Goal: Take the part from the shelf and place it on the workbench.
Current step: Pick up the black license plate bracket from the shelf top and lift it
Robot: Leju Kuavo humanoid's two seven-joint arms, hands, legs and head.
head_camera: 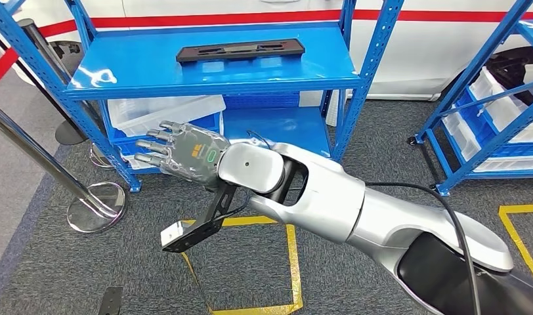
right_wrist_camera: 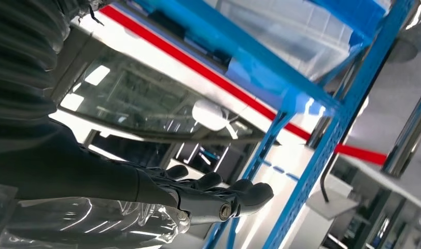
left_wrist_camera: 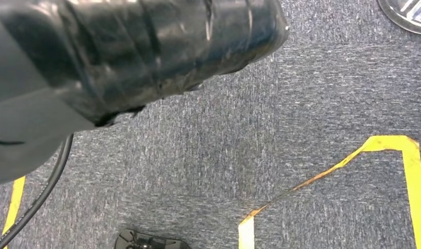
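Note:
The part (head_camera: 241, 50) is a long, flat black piece lying on the top level of the blue shelf (head_camera: 211, 82), toward its back. My right arm reaches across from the lower right. My right hand (head_camera: 178, 154) hangs in front of the shelf, below the top level and left of the part, fingers straight and apart with nothing in them. The right wrist view shows those dark fingers (right_wrist_camera: 219, 194) stretched out beside a blue shelf post (right_wrist_camera: 322, 150). In the left wrist view, my left hand's ribbed cover (left_wrist_camera: 120, 52) hangs over grey carpet, its fingers hidden.
A clear plastic bin (head_camera: 165, 110) sits on the lower shelf level just behind my right hand. Chrome barrier posts with round bases (head_camera: 96, 207) stand at the left. A second blue rack with white bins (head_camera: 507, 111) is at the right. Yellow tape (head_camera: 293, 262) marks the carpet.

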